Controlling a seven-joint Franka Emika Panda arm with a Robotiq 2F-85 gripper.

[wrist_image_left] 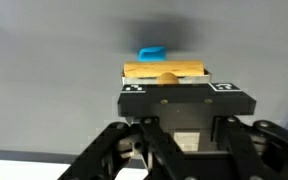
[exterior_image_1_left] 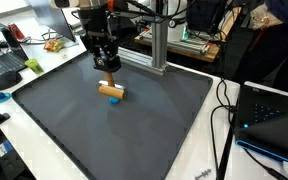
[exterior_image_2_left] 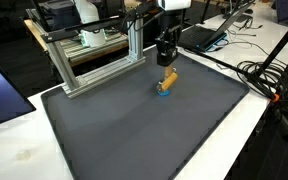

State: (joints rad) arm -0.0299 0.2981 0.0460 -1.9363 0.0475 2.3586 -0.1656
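A wooden roller [exterior_image_1_left: 111, 91] is held above the dark grey mat [exterior_image_1_left: 74, 130], with a small blue piece [exterior_image_1_left: 115, 100] below it. Both also show in an exterior view, the roller [exterior_image_2_left: 169, 79] and the blue piece [exterior_image_2_left: 163, 94]. My gripper [exterior_image_1_left: 107, 66] grips the roller's handle, pointing down, also in an exterior view [exterior_image_2_left: 166, 62]. It holds the wooden roller. In the wrist view the roller [wrist_image_left: 164, 69] and the blue piece [wrist_image_left: 151, 52] lie just beyond the black gripper body [wrist_image_left: 179, 105]. The jaws are partly open.
An aluminium frame [exterior_image_2_left: 94, 55] stands along the mat's far edge, close to the arm. Laptops [exterior_image_1_left: 274, 120], cables [exterior_image_2_left: 269, 75] and desk clutter [exterior_image_1_left: 9, 60] surround the mat. The mat [exterior_image_2_left: 134, 130] lies on a white table [exterior_image_2_left: 14, 150].
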